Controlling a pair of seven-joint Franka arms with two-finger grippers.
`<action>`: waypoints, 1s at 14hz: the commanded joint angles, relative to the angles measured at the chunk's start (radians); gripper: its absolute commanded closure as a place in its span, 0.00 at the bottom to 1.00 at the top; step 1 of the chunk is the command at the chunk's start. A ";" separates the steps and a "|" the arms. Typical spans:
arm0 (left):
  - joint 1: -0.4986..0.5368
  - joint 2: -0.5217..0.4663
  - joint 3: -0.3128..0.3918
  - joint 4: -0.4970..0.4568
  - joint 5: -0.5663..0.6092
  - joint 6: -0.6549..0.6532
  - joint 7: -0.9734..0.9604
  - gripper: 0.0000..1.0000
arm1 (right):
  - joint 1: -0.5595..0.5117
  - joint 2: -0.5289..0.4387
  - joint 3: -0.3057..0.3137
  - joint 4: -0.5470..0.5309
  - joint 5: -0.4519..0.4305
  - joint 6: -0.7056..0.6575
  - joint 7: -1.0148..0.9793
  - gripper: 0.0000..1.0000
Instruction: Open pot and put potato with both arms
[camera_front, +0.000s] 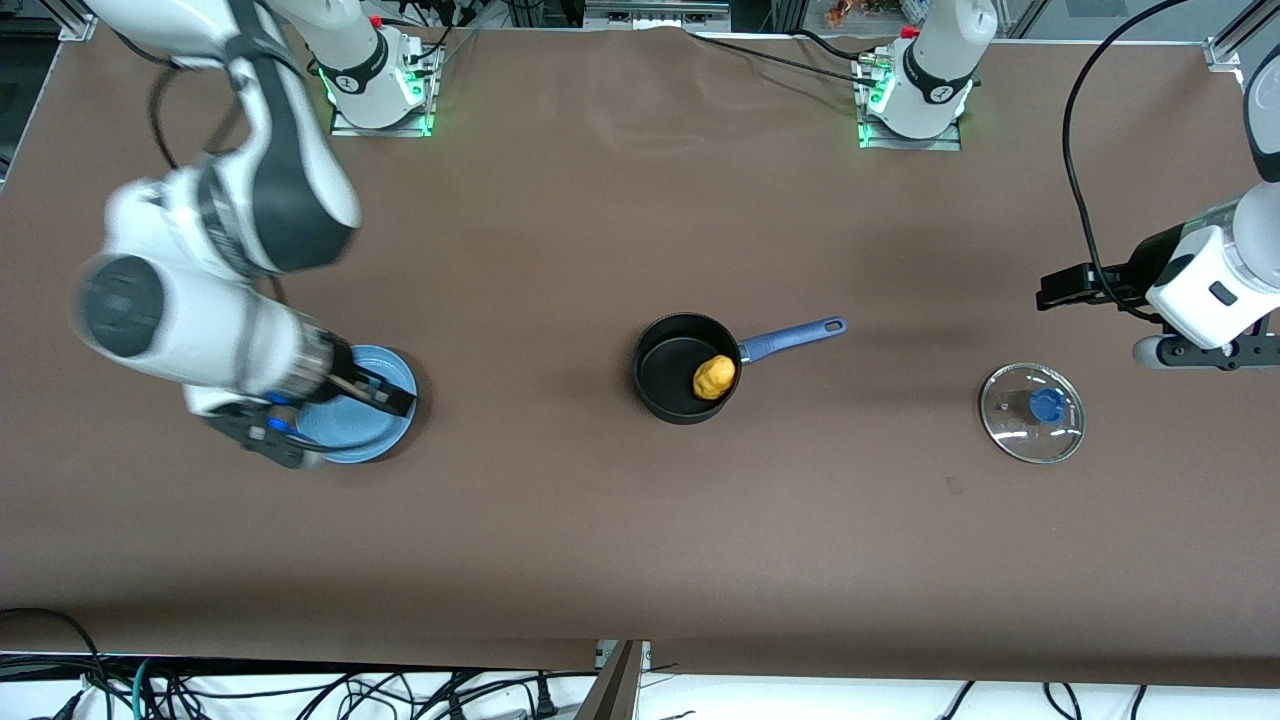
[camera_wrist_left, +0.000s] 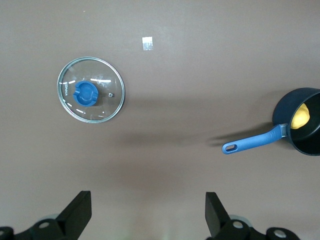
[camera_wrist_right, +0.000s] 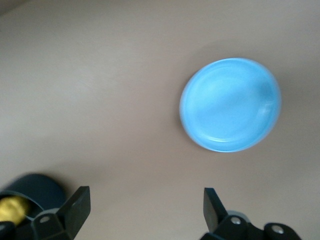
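Note:
The black pot stands uncovered at the table's middle, its blue handle pointing toward the left arm's end. The yellow potato lies inside it. The glass lid with blue knob lies flat on the table toward the left arm's end. My left gripper is open and empty, up in the air above the table beside the lid; its wrist view shows the lid, pot and potato. My right gripper is open and empty over the light-blue plate.
The plate is empty and lies toward the right arm's end. The pot's rim shows at the edge of the right wrist view. A small white tag lies on the brown cloth near the lid.

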 joint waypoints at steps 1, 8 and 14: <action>-0.012 0.013 0.009 0.032 0.024 -0.020 0.020 0.00 | -0.019 -0.197 -0.074 -0.137 -0.004 -0.088 -0.238 0.00; -0.012 0.013 0.010 0.032 0.021 -0.020 0.020 0.00 | -0.115 -0.522 -0.047 -0.532 -0.119 0.038 -0.404 0.00; -0.014 0.013 0.009 0.032 0.021 -0.020 0.018 0.00 | -0.113 -0.513 -0.046 -0.521 -0.137 0.085 -0.433 0.00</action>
